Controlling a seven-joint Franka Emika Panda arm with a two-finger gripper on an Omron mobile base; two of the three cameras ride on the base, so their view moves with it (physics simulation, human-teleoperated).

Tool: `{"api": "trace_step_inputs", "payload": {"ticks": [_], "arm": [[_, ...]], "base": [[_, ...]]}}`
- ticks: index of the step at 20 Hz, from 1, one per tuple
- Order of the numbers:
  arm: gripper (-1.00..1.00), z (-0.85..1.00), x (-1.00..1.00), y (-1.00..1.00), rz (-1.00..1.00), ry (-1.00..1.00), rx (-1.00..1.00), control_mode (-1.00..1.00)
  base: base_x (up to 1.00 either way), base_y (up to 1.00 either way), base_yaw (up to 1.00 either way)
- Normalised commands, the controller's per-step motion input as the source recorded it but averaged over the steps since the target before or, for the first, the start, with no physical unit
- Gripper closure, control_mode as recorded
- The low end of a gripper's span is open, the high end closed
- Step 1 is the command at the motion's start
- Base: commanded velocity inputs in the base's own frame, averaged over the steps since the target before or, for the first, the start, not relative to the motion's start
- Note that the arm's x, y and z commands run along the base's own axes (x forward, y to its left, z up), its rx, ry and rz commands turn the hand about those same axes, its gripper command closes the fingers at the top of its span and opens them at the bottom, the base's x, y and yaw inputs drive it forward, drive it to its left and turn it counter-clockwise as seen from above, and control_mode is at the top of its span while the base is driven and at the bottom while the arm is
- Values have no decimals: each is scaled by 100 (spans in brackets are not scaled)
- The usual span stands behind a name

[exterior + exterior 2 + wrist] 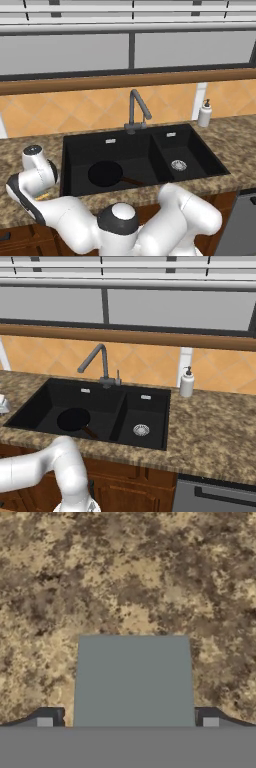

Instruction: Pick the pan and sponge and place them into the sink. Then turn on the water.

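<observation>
While the round black frying pan [105, 173] already lies in the matte black double-basin sink [75, 150], the small grey-faced sponge [133, 681] sits on the speckled granite counter [150, 577] directly between the two-finger gripper's [127, 722] wide-apart tips (straddled, not yet clamped).

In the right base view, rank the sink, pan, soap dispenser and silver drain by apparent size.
1. sink, by far the largest.
2. pan, lying in the large basin.
3. soap dispenser, taller than the drain but narrow.
4. silver drain, smallest.
</observation>
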Motion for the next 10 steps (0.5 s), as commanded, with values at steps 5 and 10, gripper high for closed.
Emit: {"api": "trace_step_inputs", "payload": {"ticks": [5,10], "arm": [[100,-20,10,1,0,0,0,-100],[100,0,0,0,0,0,0,-100]], "base": [[0,0,0],[0,0,0]]}}
